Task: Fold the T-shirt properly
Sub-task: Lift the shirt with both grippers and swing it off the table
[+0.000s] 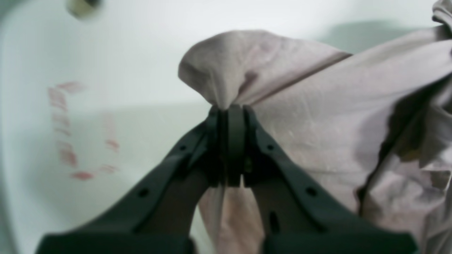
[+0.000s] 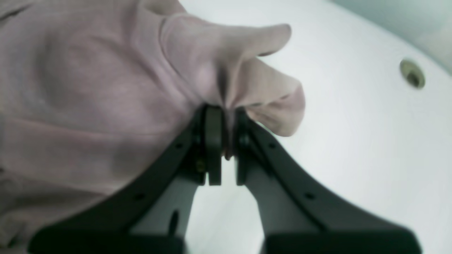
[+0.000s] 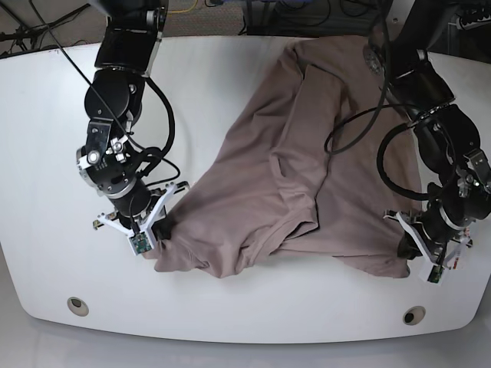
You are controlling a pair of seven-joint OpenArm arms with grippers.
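The T-shirt (image 3: 299,176) lies spread but rumpled across the middle of the white desk (image 3: 46,153), its far end reaching the back edge and its near hem bunched into loose folds toward the front. Each arm has hold of one near corner. The right claw (image 2: 222,109) is closed tight on a pinch of taupe fabric, a small flap poking out past its tips, and in the base view it sits at the shirt's near corner on that view's left. The left claw (image 1: 231,107) is likewise clamped shut, with cloth gathered into a puckered peak above its tips and more trailing down between the arms of the claw; in the base view it is at the opposite near corner, low by the desk.

Gripping both corners of the same edge looks deliberate: with the hem held at its two ends, the arms can draw the cloth taut and lift or carry that edge together, so a fold comes out straight. The fabric between the claws sags and creases heavily, so I judge the shirt still needs flattening before a clean fold. No fold appears finished. Faint red marks (image 1: 67,130) show on the desk beside the left claw.
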